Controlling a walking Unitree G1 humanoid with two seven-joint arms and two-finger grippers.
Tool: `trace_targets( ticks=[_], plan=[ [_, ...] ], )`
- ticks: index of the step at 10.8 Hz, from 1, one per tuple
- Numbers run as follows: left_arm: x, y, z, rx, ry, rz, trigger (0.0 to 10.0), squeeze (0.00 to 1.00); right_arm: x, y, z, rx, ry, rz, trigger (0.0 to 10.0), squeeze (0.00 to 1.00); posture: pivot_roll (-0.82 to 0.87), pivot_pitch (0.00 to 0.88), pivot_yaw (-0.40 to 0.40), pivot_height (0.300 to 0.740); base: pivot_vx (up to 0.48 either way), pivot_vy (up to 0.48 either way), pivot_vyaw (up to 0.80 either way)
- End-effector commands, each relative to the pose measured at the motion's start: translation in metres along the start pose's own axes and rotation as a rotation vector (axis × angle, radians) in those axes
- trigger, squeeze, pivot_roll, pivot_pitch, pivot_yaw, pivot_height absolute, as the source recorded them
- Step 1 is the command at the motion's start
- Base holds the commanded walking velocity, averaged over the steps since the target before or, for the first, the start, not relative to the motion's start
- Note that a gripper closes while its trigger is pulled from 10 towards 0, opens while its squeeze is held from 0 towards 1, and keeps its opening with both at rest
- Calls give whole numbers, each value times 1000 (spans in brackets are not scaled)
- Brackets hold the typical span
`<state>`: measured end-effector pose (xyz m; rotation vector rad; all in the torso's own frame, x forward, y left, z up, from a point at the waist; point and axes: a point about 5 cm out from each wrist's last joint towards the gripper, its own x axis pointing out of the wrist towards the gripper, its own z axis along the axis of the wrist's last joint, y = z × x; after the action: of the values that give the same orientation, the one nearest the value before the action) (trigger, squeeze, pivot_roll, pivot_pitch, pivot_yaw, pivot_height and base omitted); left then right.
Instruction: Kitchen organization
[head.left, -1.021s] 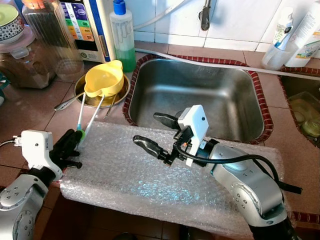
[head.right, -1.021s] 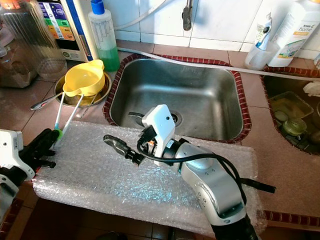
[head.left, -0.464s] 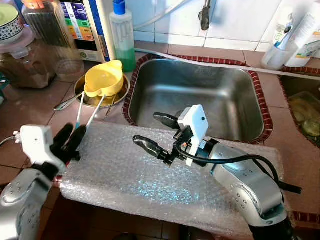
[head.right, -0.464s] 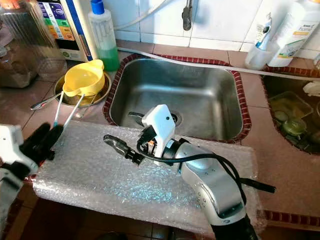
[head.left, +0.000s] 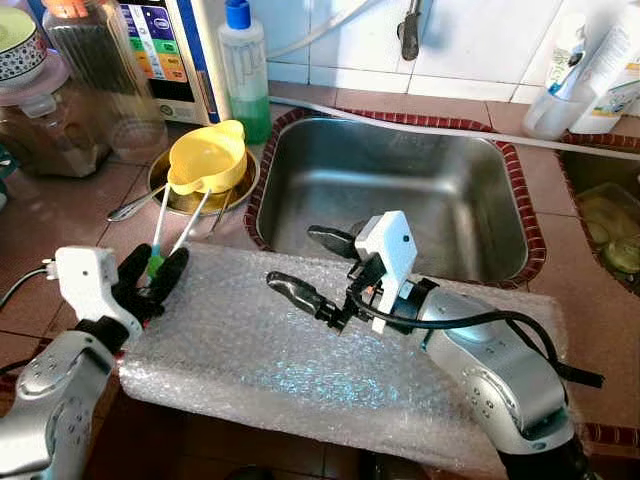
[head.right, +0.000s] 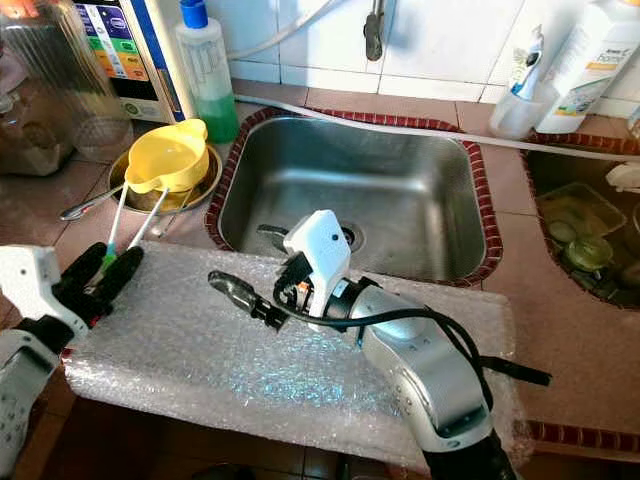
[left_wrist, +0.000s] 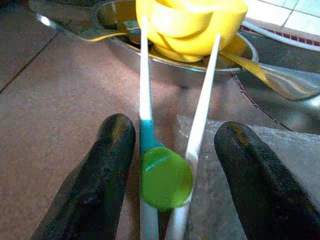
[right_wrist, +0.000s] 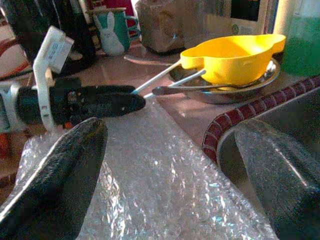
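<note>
the left gripper (left_wrist: 170, 165) has its jaws spread wide, straddling the near ends of 2 white utensil handles (left_wrist: 202, 95) without yet pinching them, the green tip (left_wrist: 166, 177) between the fingers. the handles run straight ahead from the jaws across the surface (head.left: 80, 220) up into the yellow cup (head.left: 207, 157), which sits in a steel dish (head.left: 240, 185) beside the sink (head.left: 400, 190). the right gripper (head.left: 315, 270), jaws also parted, hovers farther off over the bubble wrap (head.left: 260, 350), so the left arm looks better placed to close on them.

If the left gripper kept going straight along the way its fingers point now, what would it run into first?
The left gripper is open, its fingers either side of two white utensil handles, one with a green tip. Going straight on, it would probably slide along those handles and first meet the yellow bowl in the metal dish, though depth is uncertain.
</note>
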<state>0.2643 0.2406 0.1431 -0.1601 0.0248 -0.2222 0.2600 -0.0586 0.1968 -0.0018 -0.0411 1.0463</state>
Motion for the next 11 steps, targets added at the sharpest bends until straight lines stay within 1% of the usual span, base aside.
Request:
trace_targets(
  ticks=[1,3,5,6,7,8,9,10,11],
  plan=[
    [1,0,-3,16,12,2,10000,1000,0,5,3,-16,-14,22,10000,0,-59,213,20,740,0,0,0],
    [1,1,-3,28,15,1,10000,1000,-1,5,3,-18,-12,22,10000,0,-61,214,21,740,0,0,0],
    [-1,3,-4,126,44,15,10000,1000,-1,6,2,-20,-11,21,10000,0,-59,214,18,740,0,0,0],
    [-1,4,-6,151,54,17,10000,1000,-1,6,2,-24,-9,23,10000,0,-58,214,17,740,0,0,0],
    [-3,4,-9,187,78,20,10000,0,0,6,3,-27,-10,25,10000,0,-57,214,15,740,0,0,0],
    [-3,5,-11,213,87,27,10000,0,0,5,3,-27,-11,25,10000,0,-54,215,13,740,0,0,0],
    [-4,5,-12,228,90,20,3922,0,0,6,3,-22,-9,34,10000,0,-51,216,11,740,0,0,0],
    [-5,5,-14,230,92,17,0,0,1,7,2,-14,-6,45,10000,0,-50,216,11,740,0,0,0],
    [-6,5,-15,234,95,16,0,0,1,8,2,-11,-5,48,10000,0,-50,216,11,740,0,0,0]
  ],
)
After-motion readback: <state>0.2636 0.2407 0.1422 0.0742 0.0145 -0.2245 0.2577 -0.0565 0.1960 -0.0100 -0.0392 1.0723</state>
